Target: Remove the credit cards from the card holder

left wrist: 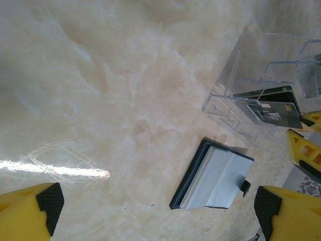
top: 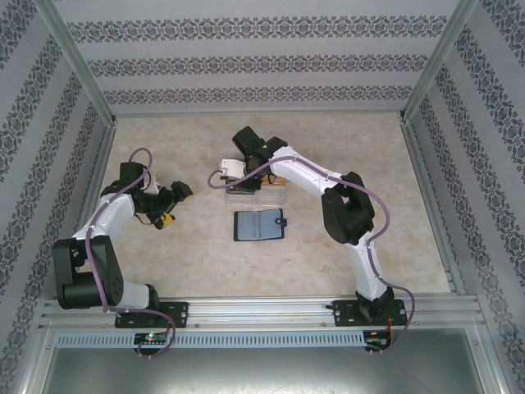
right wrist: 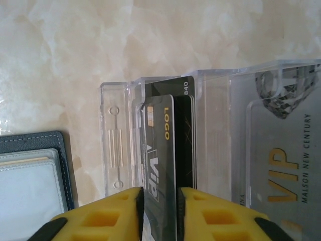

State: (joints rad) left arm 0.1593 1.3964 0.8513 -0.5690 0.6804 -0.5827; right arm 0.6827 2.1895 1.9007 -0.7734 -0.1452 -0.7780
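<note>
Right gripper [right wrist: 159,201] hangs over the box [right wrist: 215,95] with its jaws narrow, a grey card [right wrist: 159,155] standing between the yellow fingers [right wrist: 220,216]; whether the pads press on it I cannot tell. That card is dark grey with gold "LOGO" and white "VIP" lettering, thin and flat, and stands on edge in a narrow slot. Just behind it in the same slot stands a black card [right wrist: 183,130] with fine gold lines. Further right, a wider compartment holds a pale card [right wrist: 281,160] with big gold "VIP" lettering. The box itself is clear plastic with several upright dividers and sits on the marble-look table [top: 197,263], touching or just beside the far edge of the holder [top: 260,226]. Lying open and flat, the holder is dark navy outside with grey-blue pockets inside and a small tab [top: 285,222] sticking out on its right side. From the right wrist a thin tan edge shows along one pocket's rim, too slim to say what it is. Left gripper [top: 177,207] is spread wide and grips nothing, well to the left of the holder and the box
</note>
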